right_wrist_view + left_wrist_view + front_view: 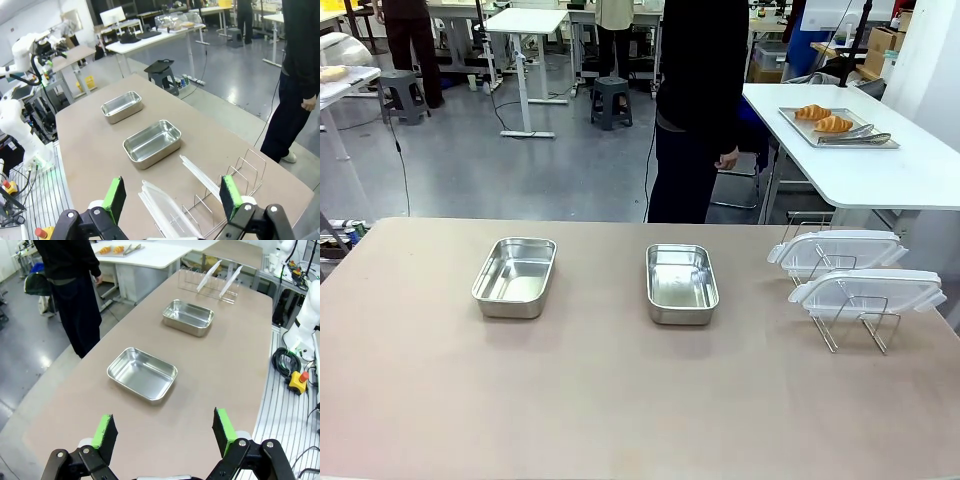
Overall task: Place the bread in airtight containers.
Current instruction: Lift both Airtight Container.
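Note:
Two empty steel airtight containers sit on the tan table: one at the left (515, 276) (142, 373) (121, 106) and one at the middle (681, 283) (188, 316) (152, 143). Their two clear lids (837, 251) (867, 291) (165, 206) lean in a wire rack (850, 318) (227, 187) at the right. Two croissants, the bread (823, 118) (111, 249), lie on a metal tray (840, 135) on a white side table behind. My left gripper (165, 432) stands open above the near table edge. My right gripper (172, 199) stands open short of the lids.
A person in dark clothes (700, 110) (72, 285) (300, 75) stands at the far side of the table, arms down. Tongs (855, 138) lie on the tray beside the croissants. Stools and desks stand farther back. A red emergency stop button (298, 381) sits beside the table.

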Controlling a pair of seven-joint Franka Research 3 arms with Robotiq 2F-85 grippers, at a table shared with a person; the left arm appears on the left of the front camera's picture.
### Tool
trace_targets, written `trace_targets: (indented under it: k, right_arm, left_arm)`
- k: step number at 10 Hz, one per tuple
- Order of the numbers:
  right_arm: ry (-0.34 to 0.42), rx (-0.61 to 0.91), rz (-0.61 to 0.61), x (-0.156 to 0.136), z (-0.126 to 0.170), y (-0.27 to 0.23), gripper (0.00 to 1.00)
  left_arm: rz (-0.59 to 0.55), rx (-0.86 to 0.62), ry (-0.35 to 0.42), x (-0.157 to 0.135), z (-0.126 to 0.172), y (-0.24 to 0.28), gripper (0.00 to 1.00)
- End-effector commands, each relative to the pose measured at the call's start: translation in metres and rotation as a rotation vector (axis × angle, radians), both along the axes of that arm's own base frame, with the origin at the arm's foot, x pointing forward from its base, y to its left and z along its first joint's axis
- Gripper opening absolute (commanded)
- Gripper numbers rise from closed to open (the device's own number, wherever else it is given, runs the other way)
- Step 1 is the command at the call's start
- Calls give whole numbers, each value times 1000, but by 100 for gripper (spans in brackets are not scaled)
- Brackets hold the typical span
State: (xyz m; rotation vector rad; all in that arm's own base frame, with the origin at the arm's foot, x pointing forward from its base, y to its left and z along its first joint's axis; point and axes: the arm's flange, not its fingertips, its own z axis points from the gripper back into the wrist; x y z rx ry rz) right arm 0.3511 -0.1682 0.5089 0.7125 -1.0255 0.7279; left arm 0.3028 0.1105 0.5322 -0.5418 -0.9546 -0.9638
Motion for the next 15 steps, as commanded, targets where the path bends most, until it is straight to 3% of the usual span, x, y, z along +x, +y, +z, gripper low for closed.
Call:
trace_targets:
  k: [1,15]
  right_arm:
    - [-34,7,9,4,1,-1,100]
    - [-34,7,9,4,1,-1,100]
  left_arm:
    - [-16,-15,-25,4,1,1,100]
    - [-16,-15,-25,4,1,1,100]
